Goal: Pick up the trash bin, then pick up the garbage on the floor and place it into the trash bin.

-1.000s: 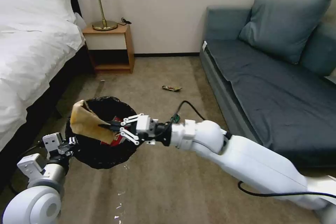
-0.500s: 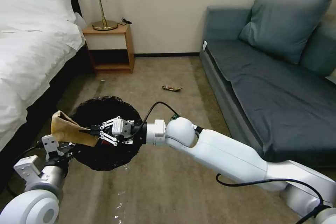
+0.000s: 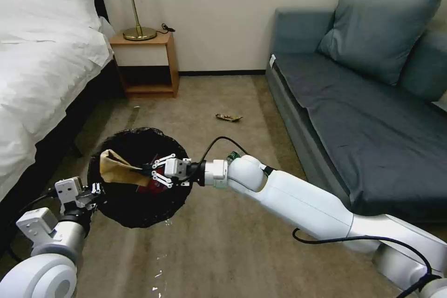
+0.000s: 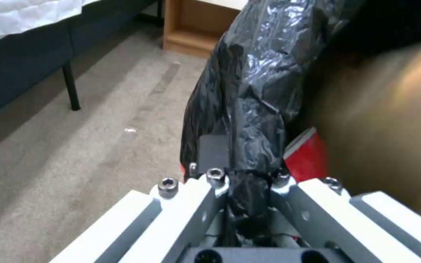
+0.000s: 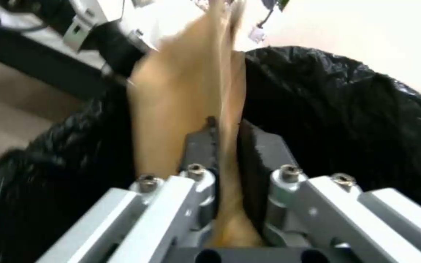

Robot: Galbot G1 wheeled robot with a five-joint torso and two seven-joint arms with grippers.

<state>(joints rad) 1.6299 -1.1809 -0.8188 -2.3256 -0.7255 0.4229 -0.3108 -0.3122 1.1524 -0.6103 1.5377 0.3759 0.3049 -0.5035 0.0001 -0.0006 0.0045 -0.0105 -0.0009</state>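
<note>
While pinched between fingers (image 5: 205, 140), paper bag (image 5: 181, 84) overhangs bin (image 3: 137, 209).

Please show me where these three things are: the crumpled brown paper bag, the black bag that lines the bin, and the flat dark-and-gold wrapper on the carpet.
Crumpled brown paper bag (image 3: 116, 170): head view, its middle.
Crinkled black bin bag (image 3: 135, 212): head view, near rim.
Flat dark-and-gold wrapper (image 3: 228, 117): head view, its middle.

Glossy white arms (image 3: 302, 205), black cables (image 3: 354, 242), silver screws (image 5: 288, 170)
</note>
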